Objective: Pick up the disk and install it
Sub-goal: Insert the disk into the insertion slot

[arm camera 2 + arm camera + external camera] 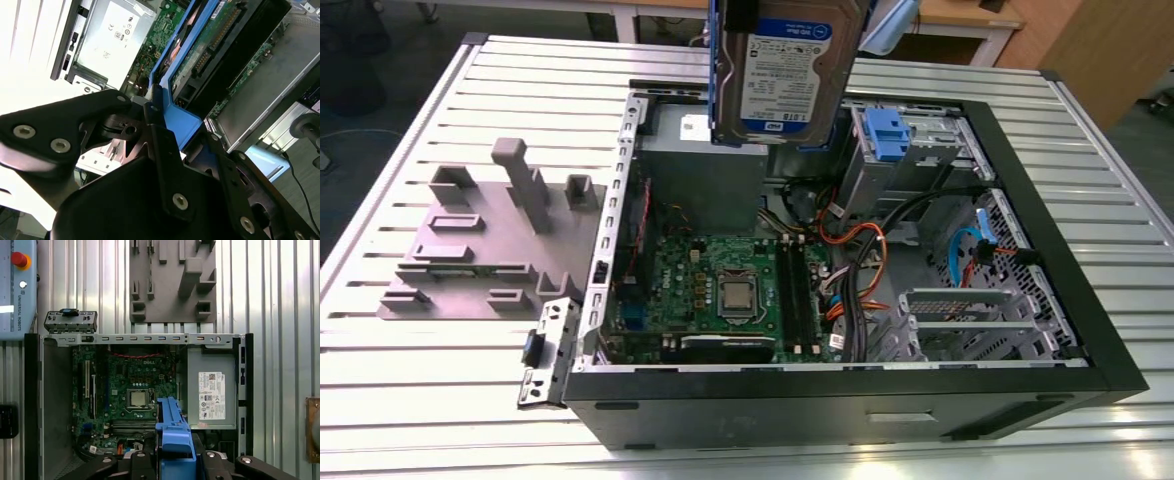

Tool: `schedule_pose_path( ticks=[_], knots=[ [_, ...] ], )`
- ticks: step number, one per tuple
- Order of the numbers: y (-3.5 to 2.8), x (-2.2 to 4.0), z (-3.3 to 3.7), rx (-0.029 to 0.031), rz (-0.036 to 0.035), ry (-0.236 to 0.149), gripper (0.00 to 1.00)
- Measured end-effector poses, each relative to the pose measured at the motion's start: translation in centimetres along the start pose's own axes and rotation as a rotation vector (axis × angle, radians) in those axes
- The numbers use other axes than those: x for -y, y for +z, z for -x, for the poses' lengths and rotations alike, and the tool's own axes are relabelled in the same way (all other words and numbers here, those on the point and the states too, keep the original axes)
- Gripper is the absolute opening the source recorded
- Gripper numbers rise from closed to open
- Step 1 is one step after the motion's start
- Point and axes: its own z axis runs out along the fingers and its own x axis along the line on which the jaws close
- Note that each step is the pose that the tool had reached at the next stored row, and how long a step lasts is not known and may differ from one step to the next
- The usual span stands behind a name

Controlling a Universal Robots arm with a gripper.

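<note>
Blue-framed disk [787,75], upright at top centre, clamped in the gripper [180,120], seemingly clear above the open case [827,410].

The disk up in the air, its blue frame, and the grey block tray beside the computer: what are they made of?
The disk looks metal: silvery rim around a paper-like label. Its carrier frame is likely moulded plastic, uniformly matt blue. The grey fixture seems plastic too, matt and evenly grey.
</note>
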Motion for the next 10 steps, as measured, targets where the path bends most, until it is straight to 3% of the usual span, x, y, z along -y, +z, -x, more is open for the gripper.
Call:
schedule_pose_path(
  ticks=[10],
  knots=[
    [0.0, 0.01, -0.1, 0.0, 0.0, 0.0, 0.36]
  ],
)
